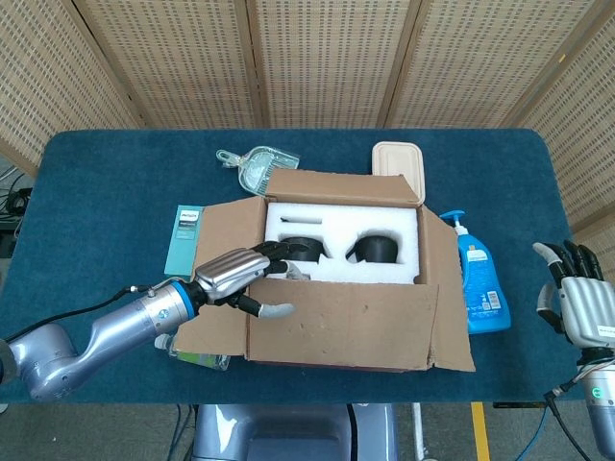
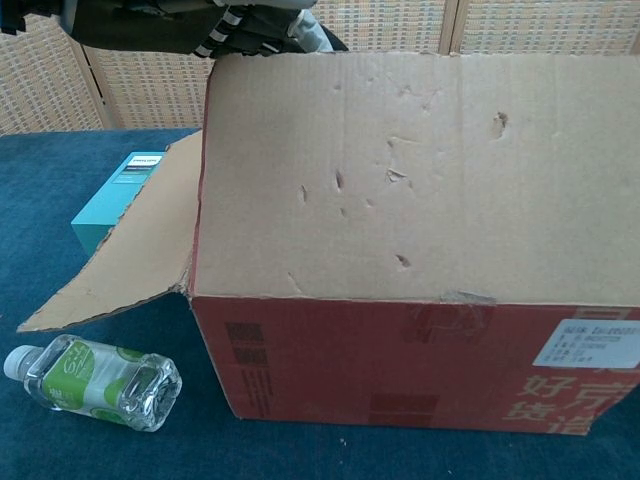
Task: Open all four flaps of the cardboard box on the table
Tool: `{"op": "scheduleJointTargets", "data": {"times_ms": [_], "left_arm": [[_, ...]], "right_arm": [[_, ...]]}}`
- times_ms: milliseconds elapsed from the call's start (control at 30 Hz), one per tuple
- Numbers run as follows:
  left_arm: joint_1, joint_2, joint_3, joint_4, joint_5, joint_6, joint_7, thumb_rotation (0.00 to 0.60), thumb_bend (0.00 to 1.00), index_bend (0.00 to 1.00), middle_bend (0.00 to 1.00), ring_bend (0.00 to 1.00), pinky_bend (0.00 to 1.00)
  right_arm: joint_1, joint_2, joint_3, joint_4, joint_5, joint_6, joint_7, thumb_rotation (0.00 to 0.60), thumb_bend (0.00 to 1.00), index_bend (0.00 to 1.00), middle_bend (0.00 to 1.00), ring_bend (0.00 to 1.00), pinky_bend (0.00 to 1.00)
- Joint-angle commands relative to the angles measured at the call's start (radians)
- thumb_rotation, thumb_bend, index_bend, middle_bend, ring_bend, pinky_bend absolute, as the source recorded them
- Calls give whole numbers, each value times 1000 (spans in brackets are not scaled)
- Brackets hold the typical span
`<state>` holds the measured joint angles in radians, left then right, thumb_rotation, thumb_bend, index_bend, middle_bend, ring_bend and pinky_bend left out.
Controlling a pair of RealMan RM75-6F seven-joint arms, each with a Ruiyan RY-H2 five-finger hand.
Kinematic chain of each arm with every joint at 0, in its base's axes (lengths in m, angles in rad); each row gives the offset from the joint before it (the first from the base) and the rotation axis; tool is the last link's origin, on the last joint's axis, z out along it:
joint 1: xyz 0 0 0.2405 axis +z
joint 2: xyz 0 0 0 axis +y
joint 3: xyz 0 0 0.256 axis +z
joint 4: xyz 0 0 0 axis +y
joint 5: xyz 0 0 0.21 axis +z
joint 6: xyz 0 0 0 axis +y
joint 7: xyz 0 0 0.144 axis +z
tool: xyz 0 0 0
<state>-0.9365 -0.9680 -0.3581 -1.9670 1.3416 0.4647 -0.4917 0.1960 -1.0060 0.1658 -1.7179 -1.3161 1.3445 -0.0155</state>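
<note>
Box: cardboard box sits mid-table on the blue cloth, near the front edge.
Head view only: white foam insert with dark items inside; far, left and right flaps lie spread.
Chest view only: front flap stands up, blocking the interior; red box wall below.
Left hand: fingers hooked over the front flap's left top edge.
Right hand: above the table's right edge, fingers spread, empty.
Around: teal carton, water bottle, blue pump bottle, dustpan, beige lidded container.
</note>
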Motion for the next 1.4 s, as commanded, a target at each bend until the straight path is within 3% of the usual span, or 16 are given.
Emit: {"op": "scheduleJointTargets", "data": {"times_ms": [33,267,567,833,1400], "left_arm": [[23,20,-4,-11,67,6,-93,148,249,317,39,0,0],[39,60,26,3,257,80,-336,148,248,317,39,0,0],[-15,104,131,43,470,205,-653,149,247,317,39,0,0],[-89,141,258,90,639,346,-896,146,246,317,38,0,0],[-181,179,427,122,835,513,-1112,137,246,317,39,0,0]], "right_arm": [[3,0,1,-6,3,-2,-10,600,825,132,158,0,19],[10,-3,3,-21,13,-8,-39,600,825,132,158,0,19],[16,-4,3,-34,21,-12,-62,600,825,132,158,0,19],[17,-4,2,-40,26,-12,-68,600,825,132,158,0,19],[16,-5,0,-43,21,-8,-67,600,825,132,158,0,19]]}}
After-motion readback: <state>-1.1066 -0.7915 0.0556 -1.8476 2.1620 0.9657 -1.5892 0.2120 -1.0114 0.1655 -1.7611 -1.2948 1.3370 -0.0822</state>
